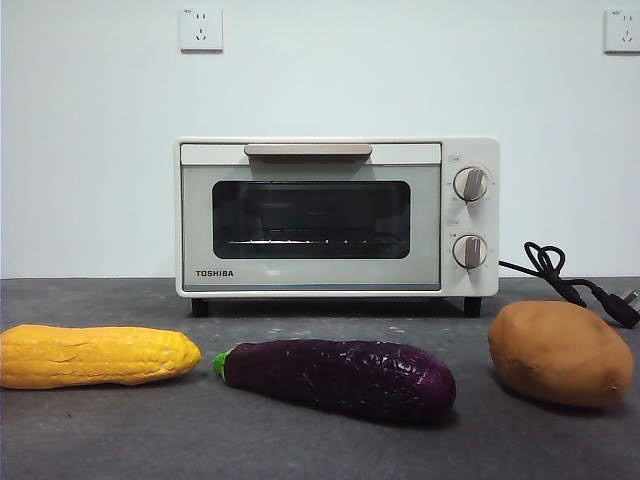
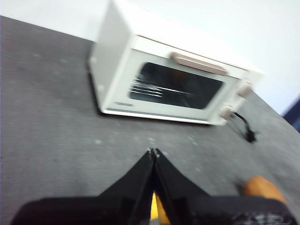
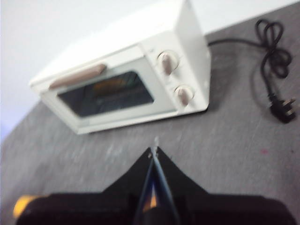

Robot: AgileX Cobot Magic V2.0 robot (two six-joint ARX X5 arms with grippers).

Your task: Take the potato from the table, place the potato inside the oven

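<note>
- The potato point(image 1: 560, 352) rests on the dark grey tabletop point(image 1: 300, 440) at the lower right of the front view, its right end just short of the frame edge.
- The cream-white oven point(image 1: 337, 216) stands at centre frame, door closed behind its beige handle point(image 1: 308, 150).
- An aubergine point(image 1: 340, 377) lies at lower centre and a corn cob point(image 1: 95, 355) at lower left, cropped by the left edge.
- A black cord point(image 1: 570, 280) trails from the oven's right side, its plug partly out of frame.
- The left gripper point(image 2: 153, 152) has its fingers pressed together, holding nothing; its picture is blurred.
- The right gripper point(image 3: 154, 151) likewise shows fingers pressed together and empty, above bare tabletop in front of the oven.
- Neither arm appears in the front view.
</note>
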